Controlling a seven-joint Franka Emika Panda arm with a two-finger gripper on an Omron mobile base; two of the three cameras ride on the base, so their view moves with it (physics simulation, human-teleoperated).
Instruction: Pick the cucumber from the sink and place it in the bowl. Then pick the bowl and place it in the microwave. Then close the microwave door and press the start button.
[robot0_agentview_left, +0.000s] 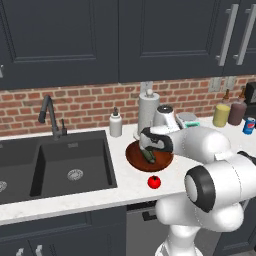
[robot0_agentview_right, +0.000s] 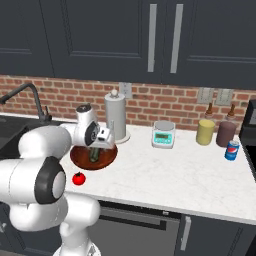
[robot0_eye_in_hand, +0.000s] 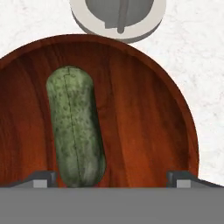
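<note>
The stubby green cucumber (robot0_eye_in_hand: 75, 127) lies flat in the reddish-brown wooden bowl (robot0_eye_in_hand: 144, 109), left of the bowl's middle in the hand view. My gripper (robot0_eye_in_hand: 111, 179) hangs just above it, open, with its fingertips (robot0_eye_in_hand: 43, 177) wide apart and gripping nothing. From the base, the bowl (robot0_agentview_left: 131, 152) sits on the white counter right of the black sink (robot0_agentview_left: 75, 165), with the cucumber (robot0_agentview_left: 150, 157) inside under my gripper (robot0_agentview_left: 148, 149). The right base view shows the same bowl (robot0_agentview_right: 109, 159), cucumber (robot0_agentview_right: 94, 154) and gripper (robot0_agentview_right: 95, 148). The microwave, its door and its start button are out of view.
A small red tomato (robot0_agentview_left: 154, 182) rests on the counter in front of the bowl. A paper towel roll (robot0_agentview_left: 148, 112) stands right behind the bowl, a soap bottle (robot0_agentview_left: 115, 123) to its left. A kitchen scale (robot0_agentview_right: 164, 134), two bottles and a soda can (robot0_agentview_right: 232, 150) stand further right.
</note>
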